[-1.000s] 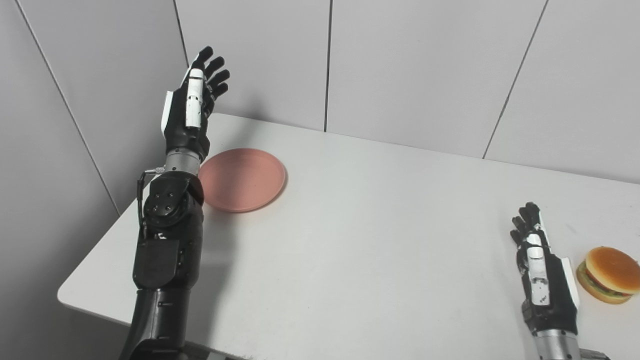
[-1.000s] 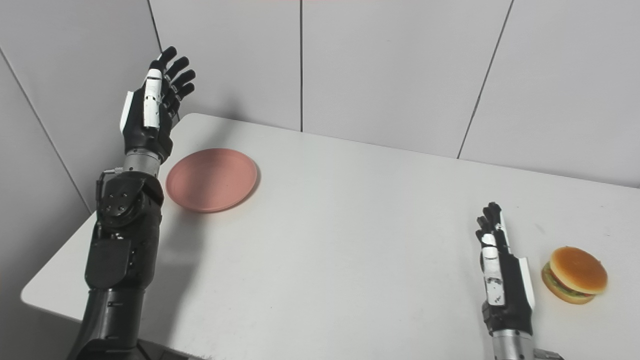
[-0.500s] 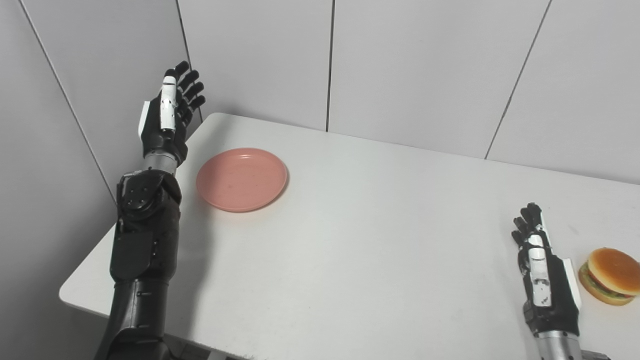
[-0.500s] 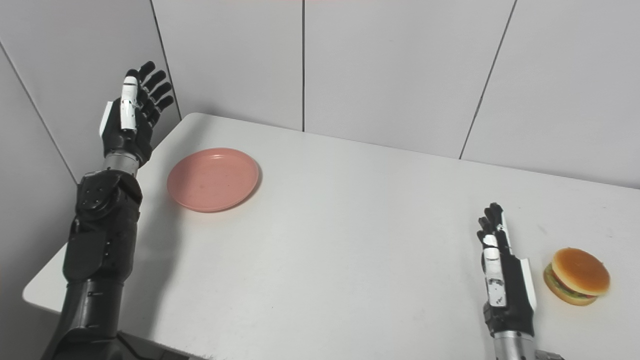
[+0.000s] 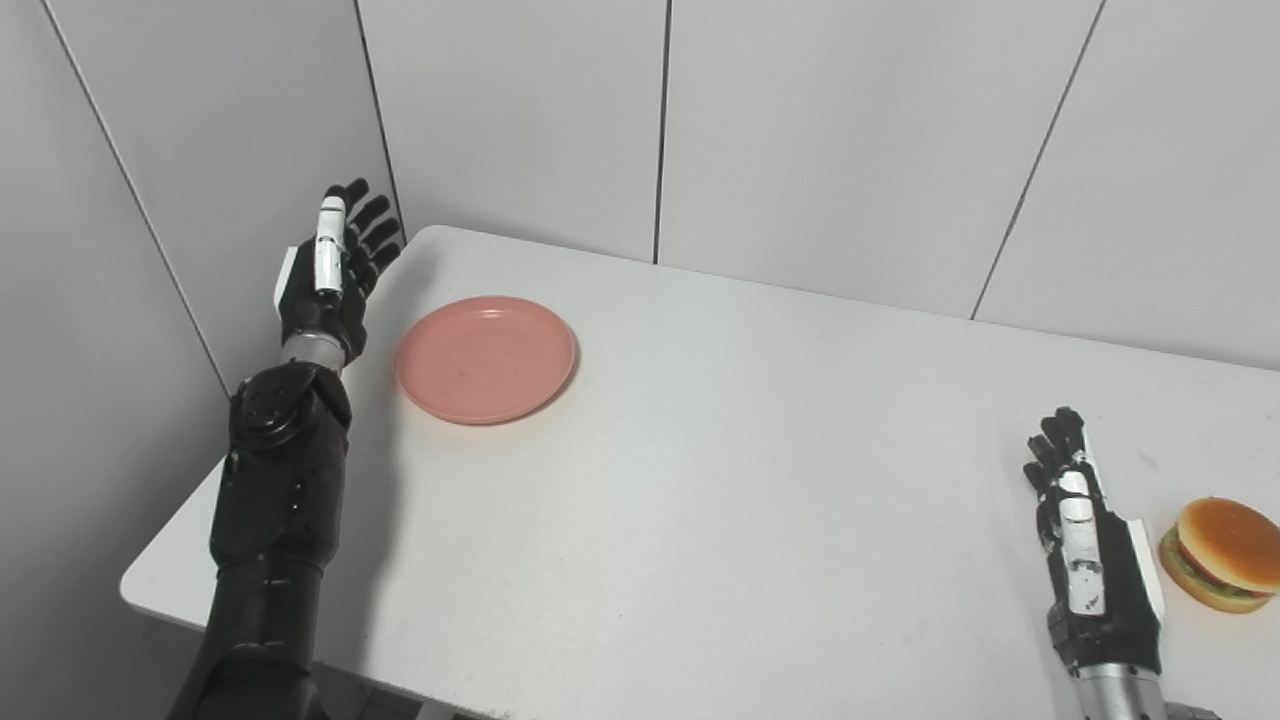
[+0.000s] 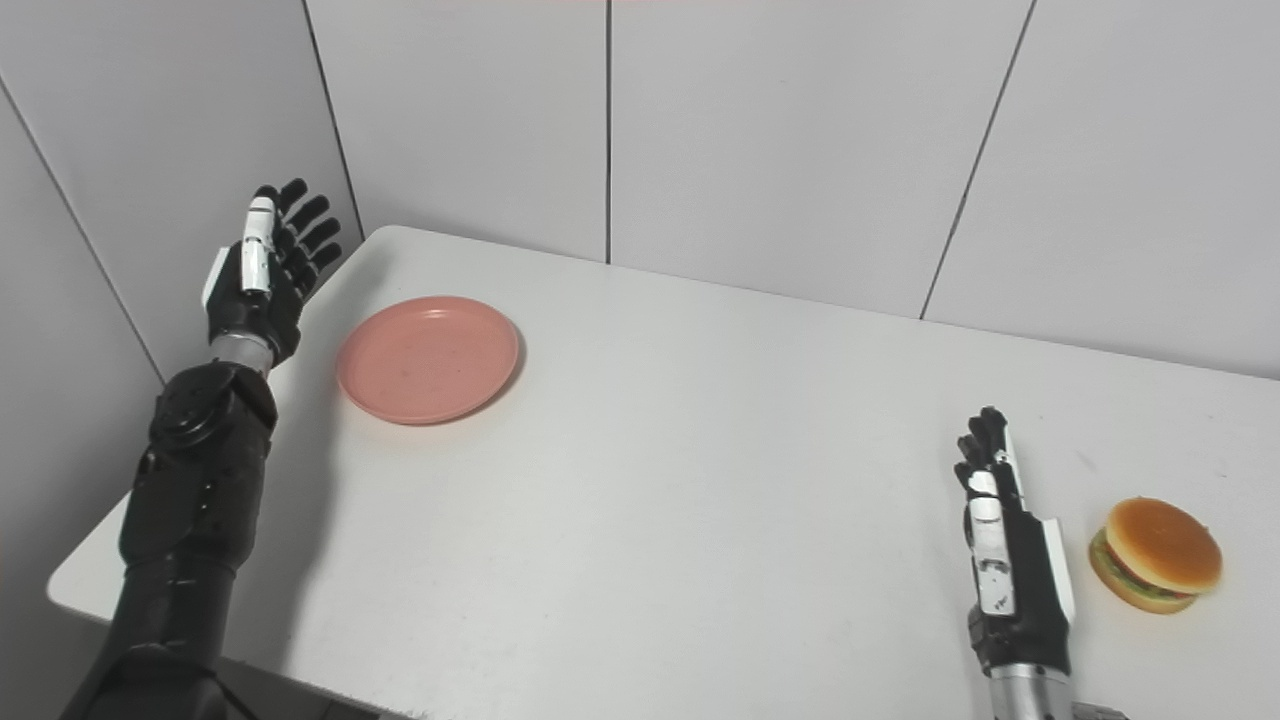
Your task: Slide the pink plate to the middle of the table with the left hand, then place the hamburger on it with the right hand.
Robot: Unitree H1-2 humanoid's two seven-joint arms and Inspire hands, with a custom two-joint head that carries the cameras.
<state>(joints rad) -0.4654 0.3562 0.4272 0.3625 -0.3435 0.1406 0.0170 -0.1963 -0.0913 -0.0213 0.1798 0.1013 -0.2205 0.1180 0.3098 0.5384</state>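
A round pink plate (image 5: 486, 358) lies on the white table (image 5: 760, 470) near its far left corner. My left hand (image 5: 327, 275) hangs open just left of the plate, over the table's left edge, fingers spread and pointing up, not touching the plate. The hamburger (image 5: 1222, 553) sits at the near right of the table. My right hand (image 5: 1088, 560) rests open beside it on its left, fingers straight, with a small gap between hand and bun. In the right eye view the plate (image 6: 429, 358) and the hamburger (image 6: 1156, 554) show the same layout.
Grey wall panels (image 5: 820, 130) close off the back of the table, and a side panel (image 5: 150, 200) stands close to its left edge, right behind my left hand. Between plate and hamburger there is bare white table top and my right hand.
My left hand has come down and moved left, from high beside the plate to the table's left edge. The plate, hamburger and right hand have stayed put.
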